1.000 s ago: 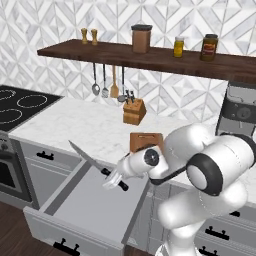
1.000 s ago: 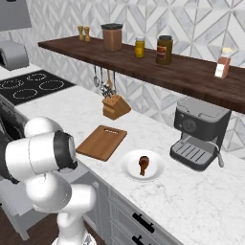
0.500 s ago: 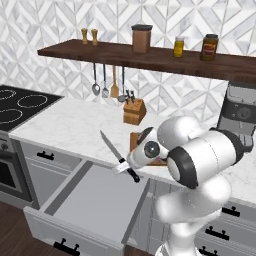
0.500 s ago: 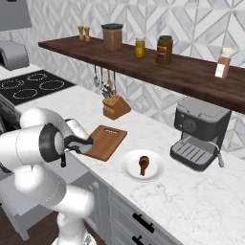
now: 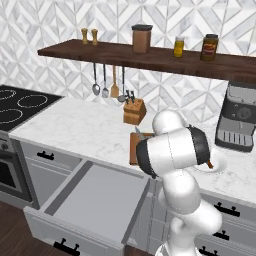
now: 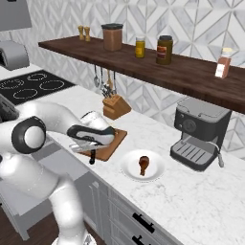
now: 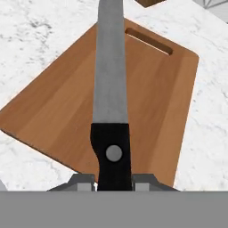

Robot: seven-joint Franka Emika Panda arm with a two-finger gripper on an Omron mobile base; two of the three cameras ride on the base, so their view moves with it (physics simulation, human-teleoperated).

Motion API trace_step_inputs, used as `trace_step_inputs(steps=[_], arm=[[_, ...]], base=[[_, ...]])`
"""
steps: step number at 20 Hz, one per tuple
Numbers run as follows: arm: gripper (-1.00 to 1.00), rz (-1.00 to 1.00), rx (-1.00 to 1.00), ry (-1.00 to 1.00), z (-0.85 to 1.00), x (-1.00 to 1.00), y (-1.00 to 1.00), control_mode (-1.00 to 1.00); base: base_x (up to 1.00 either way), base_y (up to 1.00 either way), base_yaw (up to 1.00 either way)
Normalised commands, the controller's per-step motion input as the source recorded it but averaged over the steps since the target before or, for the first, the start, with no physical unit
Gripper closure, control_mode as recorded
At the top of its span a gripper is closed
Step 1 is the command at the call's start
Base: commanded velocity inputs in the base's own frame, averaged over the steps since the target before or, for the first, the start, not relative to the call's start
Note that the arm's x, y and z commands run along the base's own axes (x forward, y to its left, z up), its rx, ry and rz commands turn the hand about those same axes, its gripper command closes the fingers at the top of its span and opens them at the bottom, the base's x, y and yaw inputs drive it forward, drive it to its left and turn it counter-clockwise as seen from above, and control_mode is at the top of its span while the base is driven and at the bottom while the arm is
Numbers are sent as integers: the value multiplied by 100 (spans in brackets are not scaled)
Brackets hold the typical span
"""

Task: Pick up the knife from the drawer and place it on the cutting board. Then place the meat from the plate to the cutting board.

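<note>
The gripper (image 7: 114, 181) pinches the knife (image 7: 111, 89) (black handle lowest) at frame centre over the cutting board (image 7: 151, 89).

Dark wooden wall shelf (image 6: 191, 76) along patterned white tile wall. On shelf: pair of small wooden shakers (image 5: 89, 36), brown canister with dark lid (image 5: 141, 38), yellow jar (image 5: 179, 46), dark jar with red label (image 5: 209, 47), small pinkish-brown bottle with white label (image 6: 222, 62). Metal utensils (image 5: 105, 82) hanging beneath shelf. Tan wooden knife block (image 5: 134, 111) upright on white marble counter (image 5: 80, 125). Black-and-silver coffee machine (image 6: 197, 132) on counter. Black stovetop (image 5: 22, 105) at counter's far end.
</note>
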Motion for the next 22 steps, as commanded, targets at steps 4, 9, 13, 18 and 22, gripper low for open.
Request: trace_step_inputs(steps=[4, 9, 13, 18, 22], arm=[[100, -32, 6, 15, 98, 100, -4, -100], [100, -14, 17, 23, 14, 82, -3, -100], [100, -9, 8, 25, 9, 99, 33, -100], [100, -19, 6, 18, 44, 100, 61, -100], [100, -28, 2, 17, 68, 100, 55, -100]], base=[[0, 0, 0], [0, 0, 0], [0, 0, 0], [0, 0, 0], [0, 0, 0]])
